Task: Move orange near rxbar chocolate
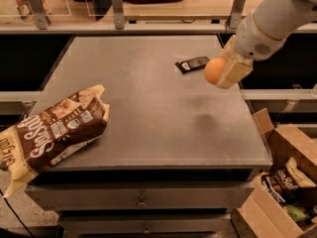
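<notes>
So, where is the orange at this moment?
In the camera view the orange is on the right side, held in the gripper in the air above the table, just to the right of the rxbar chocolate.

Gripper (224,72) aloft at right, jaws clamping orange (213,71).

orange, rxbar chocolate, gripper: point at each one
orange (214,71) camera view, middle of the fruit
rxbar chocolate (193,64) camera view, centre of black wrapper
gripper (226,76) camera view, between fingertips, clamped on the orange beside the bar
</notes>
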Controlling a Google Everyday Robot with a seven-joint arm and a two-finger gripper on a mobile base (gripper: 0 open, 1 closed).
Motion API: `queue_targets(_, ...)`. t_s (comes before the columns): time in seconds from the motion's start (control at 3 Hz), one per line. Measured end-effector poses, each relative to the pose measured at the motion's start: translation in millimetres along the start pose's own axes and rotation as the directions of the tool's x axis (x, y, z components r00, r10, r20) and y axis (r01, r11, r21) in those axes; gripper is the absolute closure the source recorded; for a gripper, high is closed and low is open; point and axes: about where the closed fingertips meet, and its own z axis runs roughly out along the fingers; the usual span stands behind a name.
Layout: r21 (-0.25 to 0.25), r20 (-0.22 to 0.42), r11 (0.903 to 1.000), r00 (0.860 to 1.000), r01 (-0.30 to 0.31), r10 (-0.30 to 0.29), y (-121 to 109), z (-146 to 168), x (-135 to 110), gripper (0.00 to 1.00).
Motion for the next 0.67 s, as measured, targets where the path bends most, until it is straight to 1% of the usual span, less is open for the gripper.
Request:
queue_targets(0.33,0.045,0.025,0.9988,1.0,0.017,-0.018,-41,17,-9,0.87)
queue_targets(0.67,0.066,0.04,0.9976,0.999,0.024,-0.027,-67,38,-10,0.86)
